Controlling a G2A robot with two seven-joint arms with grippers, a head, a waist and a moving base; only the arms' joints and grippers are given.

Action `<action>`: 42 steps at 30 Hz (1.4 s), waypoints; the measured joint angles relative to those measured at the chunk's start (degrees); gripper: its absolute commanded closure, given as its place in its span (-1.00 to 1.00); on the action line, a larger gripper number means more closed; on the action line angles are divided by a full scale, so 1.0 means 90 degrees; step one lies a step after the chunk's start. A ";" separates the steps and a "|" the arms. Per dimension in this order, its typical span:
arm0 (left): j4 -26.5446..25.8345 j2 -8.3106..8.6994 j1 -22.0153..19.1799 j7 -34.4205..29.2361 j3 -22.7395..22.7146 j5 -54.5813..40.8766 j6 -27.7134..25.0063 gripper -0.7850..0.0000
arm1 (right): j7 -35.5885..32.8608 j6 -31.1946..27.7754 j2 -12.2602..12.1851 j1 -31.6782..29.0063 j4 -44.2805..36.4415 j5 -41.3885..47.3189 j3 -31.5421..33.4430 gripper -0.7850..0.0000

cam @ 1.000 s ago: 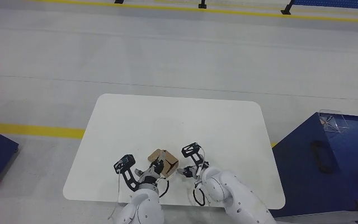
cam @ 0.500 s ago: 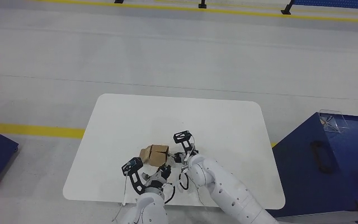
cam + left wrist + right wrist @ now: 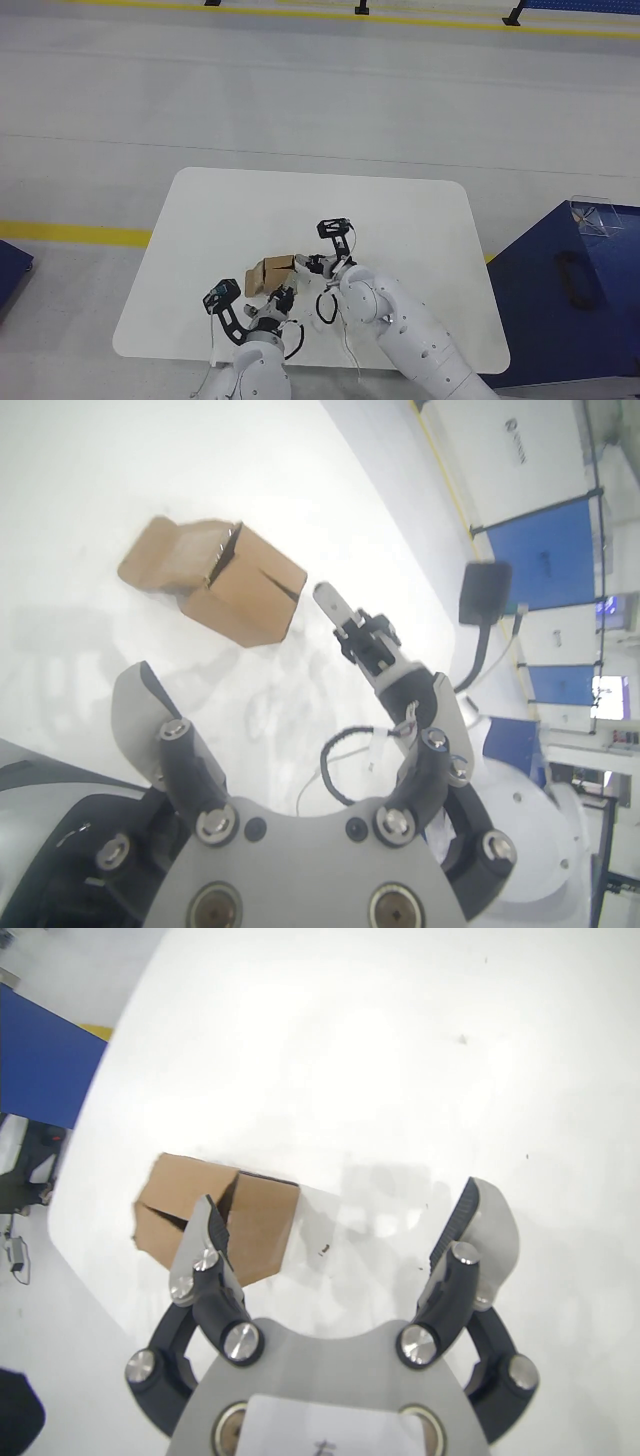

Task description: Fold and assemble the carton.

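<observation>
Compared with a second ago: no longer closed in on the carton point(image 3: 268, 272) from both sides. Since then, the right gripper point(image 3: 340, 1193) carried farther out over the table point(image 3: 300, 200), and the left gripper point(image 3: 287, 695) back nearer the front edge after a short swing inward half a second ago. Carton itself moved toward the robot's left and slightly farther from the body.

At the right gripper, fingers spread wide with nothing between them. In the right wrist view, one finger overlapping the carton's near face, the other well off to the side over bare table. In the left wrist view, a fingertip of that same gripper just beside the carton's corner; contact impossible to tell.

At the left gripper, fingers likewise wide apart and empty, stopped short of the carton with a strip of white table between.

Beyond both, the carton lying free on the table, toward the front edge: brown cardboard, partly boxed, dark slits showing between its flaps, one end with flaps folded over loosely.

Farther out, grey floor with a yellow line point(image 3: 70, 234) on the left and a dark blue block point(image 3: 560, 290) beside the table's right corner.
</observation>
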State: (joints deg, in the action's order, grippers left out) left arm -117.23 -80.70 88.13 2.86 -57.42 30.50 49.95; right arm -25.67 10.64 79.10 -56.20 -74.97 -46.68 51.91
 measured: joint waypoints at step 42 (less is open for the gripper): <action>0.2843 -0.0783 0.0049 0.2295 -0.1477 -0.6385 -0.5639 -1.00 | 0.1563 0.0194 0.0574 0.0200 0.0791 -0.1440 -0.1066 -1.00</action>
State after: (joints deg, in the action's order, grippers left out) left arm -91.64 -87.75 88.56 23.51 -70.71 -26.97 -0.80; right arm -11.61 12.39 84.27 -54.40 -67.85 -59.64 42.32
